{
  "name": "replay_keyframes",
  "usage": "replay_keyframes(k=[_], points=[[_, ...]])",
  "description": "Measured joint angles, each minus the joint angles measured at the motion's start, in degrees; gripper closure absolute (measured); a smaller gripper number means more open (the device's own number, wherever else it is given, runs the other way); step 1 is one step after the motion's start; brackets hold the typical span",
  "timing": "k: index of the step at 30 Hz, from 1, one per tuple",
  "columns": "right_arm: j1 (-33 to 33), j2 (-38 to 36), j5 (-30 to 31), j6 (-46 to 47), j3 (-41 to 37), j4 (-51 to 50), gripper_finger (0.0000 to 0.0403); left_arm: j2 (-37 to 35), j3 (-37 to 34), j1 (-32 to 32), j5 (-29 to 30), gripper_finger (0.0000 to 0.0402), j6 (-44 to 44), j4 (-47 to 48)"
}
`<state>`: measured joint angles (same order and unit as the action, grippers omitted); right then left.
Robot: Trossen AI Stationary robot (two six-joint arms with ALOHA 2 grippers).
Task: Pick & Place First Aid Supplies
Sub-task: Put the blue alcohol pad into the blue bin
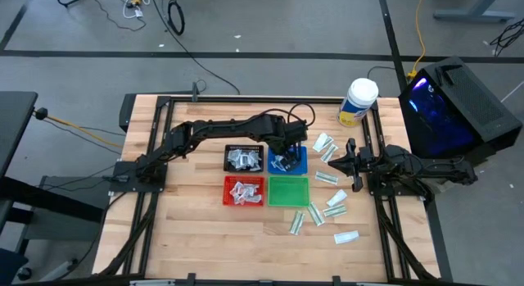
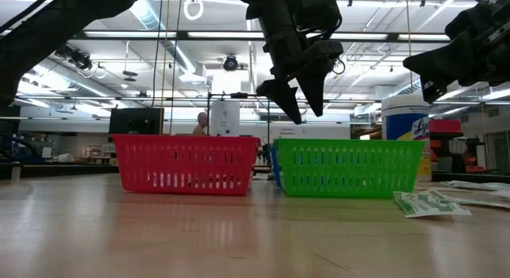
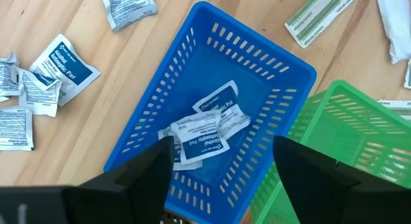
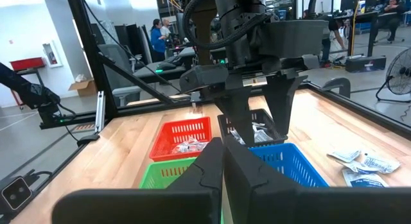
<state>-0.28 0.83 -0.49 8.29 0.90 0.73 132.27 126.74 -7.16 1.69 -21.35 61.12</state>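
My left gripper [image 1: 286, 153] hangs open above the blue tray [image 3: 212, 31], fingers pointing steeply down, with nothing between them [image 2: 305, 111]. A few squarish white packets with blue print [image 3: 205, 128] lie flat on the blue tray's floor, right under the fingers [image 3: 157, 166]. More first aid supplies lie loose on the wood: squarish ones [image 3: 64, 63] beside the blue tray, and narrow white-and-green ones [image 1: 332, 208] toward the table's right. My right gripper [image 1: 344, 159] waits at the right side, shut and level, clear of everything.
The green tray [image 1: 288, 190] stands next to the blue one on its near side. The red tray [image 1: 244, 191] and the black tray [image 1: 244, 158] both hold packets. A white jar with a yellow label [image 1: 358, 102] stands at the far right. Bare wood lies at the left.
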Motion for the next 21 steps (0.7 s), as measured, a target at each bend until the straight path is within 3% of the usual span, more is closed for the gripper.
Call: replay_keyframes(k=[7, 21], points=[[0.0, 0.0, 0.0, 0.0, 0.0, 0.0, 0.0385, 0.0, 0.0, 0.0, 0.0, 0.0151, 1.1, 1.8], [0.0, 0.0, 0.0, 0.0, 0.0, 0.0, 0.0385, 0.0, 0.0, 0.0, 0.1, 0.0292, 1.0, 4.1]])
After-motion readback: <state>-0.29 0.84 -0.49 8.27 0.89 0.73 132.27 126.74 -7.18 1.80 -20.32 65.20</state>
